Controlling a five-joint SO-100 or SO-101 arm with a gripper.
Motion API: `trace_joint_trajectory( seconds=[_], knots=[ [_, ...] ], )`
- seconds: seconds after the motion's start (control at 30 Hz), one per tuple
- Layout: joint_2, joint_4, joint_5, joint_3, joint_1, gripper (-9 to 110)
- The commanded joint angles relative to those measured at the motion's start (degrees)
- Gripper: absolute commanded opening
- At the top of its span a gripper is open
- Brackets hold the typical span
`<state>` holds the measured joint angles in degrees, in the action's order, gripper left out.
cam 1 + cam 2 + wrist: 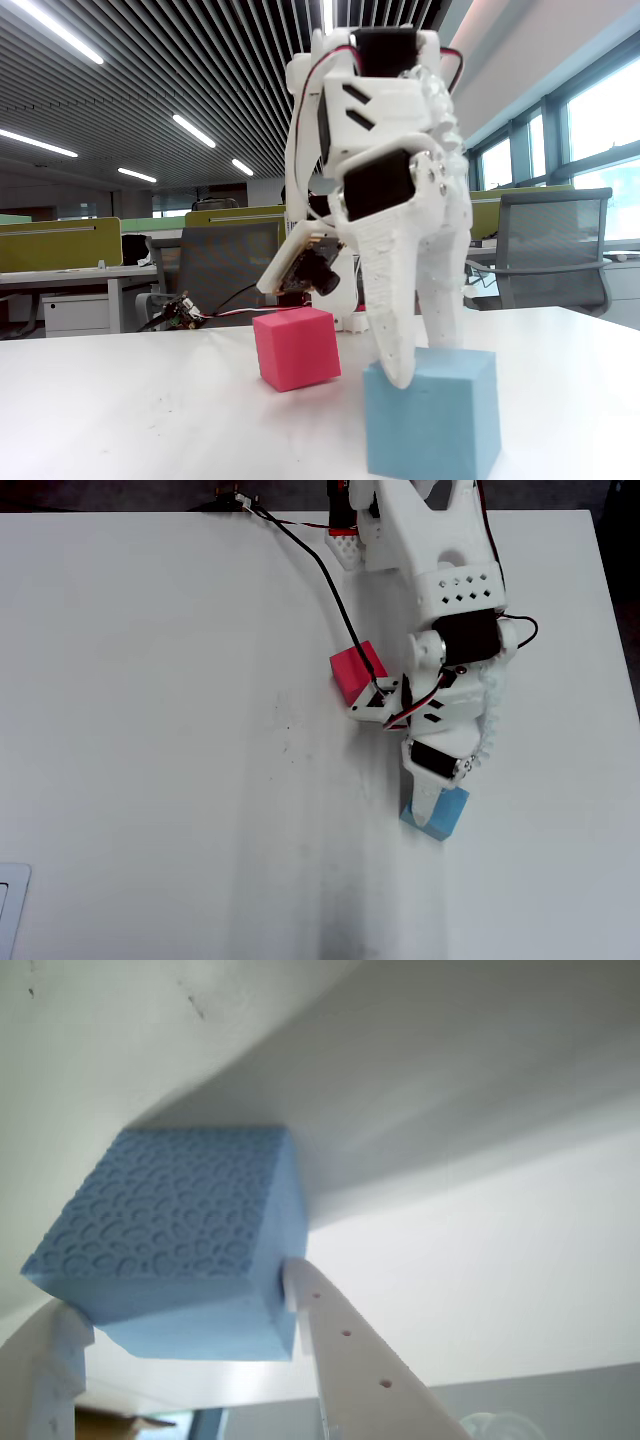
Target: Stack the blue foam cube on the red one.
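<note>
Open office, white table (150, 730); gripper (425, 365) clamped on blue foam cube (432, 412), cube resting on table; red one (296, 347) just beside, bare-topped; lift and stacking still ahead.

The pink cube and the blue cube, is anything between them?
Nothing lies on the table between the pink cube and the blue cube in the fixed view; overhead, the arm's wrist hangs above that gap.

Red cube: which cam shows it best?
Fixed view: the red cube stands unobstructed on the table, two faces visible. In the overhead view the arm and cable partly cover it. The wrist view misses it, showing only the blue cube.
</note>
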<state>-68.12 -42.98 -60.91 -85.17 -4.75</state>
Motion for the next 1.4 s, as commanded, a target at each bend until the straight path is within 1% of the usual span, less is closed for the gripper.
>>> trace_joint_trajectory(
  seconds=[0.0,0.17,0.7,0.97,1.17,1.37],
  knots=[
    [-0.4,0.5,-0.4,0.0,0.3,22],
    [-2.2,-1.6,-0.2,1.5,0.7,22],
    [-13.7,-14.7,0.3,6.6,-1.1,21],
    [-24.3,-22.9,0.4,5.1,-1.8,21],
    [-35.9,-30.8,1.5,-0.7,-0.4,21],
    [-49.5,-32.3,5.4,-15.9,3.6,20]
  ],
)
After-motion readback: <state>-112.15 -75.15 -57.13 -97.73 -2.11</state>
